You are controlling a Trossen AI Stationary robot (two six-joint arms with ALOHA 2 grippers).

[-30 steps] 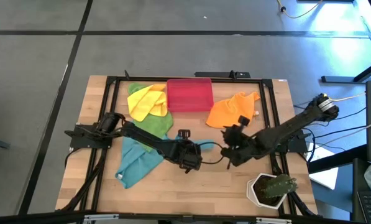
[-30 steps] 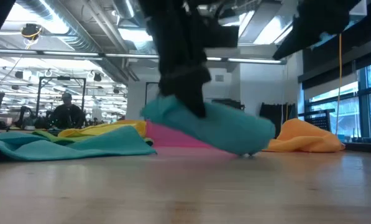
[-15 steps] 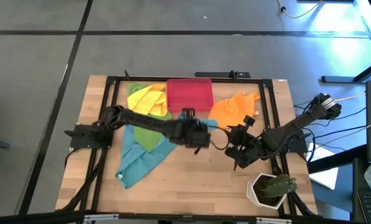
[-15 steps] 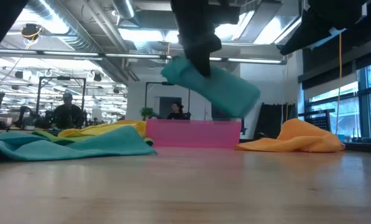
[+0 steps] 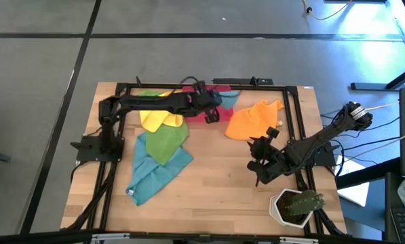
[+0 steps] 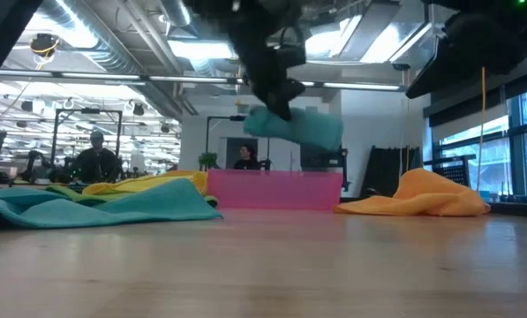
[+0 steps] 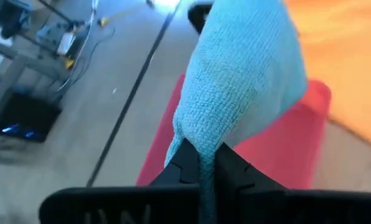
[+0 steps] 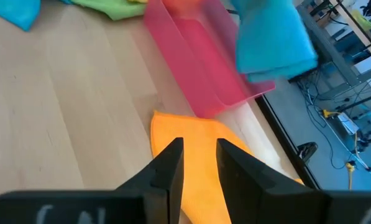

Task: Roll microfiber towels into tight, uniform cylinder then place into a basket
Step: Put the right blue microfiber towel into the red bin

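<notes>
The left end effector (image 7: 201, 163) hangs over the red-pink basket (image 5: 203, 110) at the far side of the surface, its fingers pinched on one end of a rolled teal towel (image 6: 297, 127). In the low view the roll rides in the air above the basket's rim, tilted, with its free end sagging slightly.

The cloth looks light and very soft (the wrist view shows a fuzzy, grippy pile), so weight is no concern. The risk, as I judge it, is that a roll held only at one end loosens or unwinds. A hold across the middle, squeezing all the layers, would probably keep the cylinder tighter.

The right end effector (image 8: 196, 163) waits high over the bare surface near the orange towel (image 5: 253, 119), its fingers a little spread and holding nothing.

The yellow towel (image 5: 156, 111), the green towel (image 5: 167, 139) and a second teal towel (image 5: 151, 176) lie flat and unrolled on the left half.
</notes>
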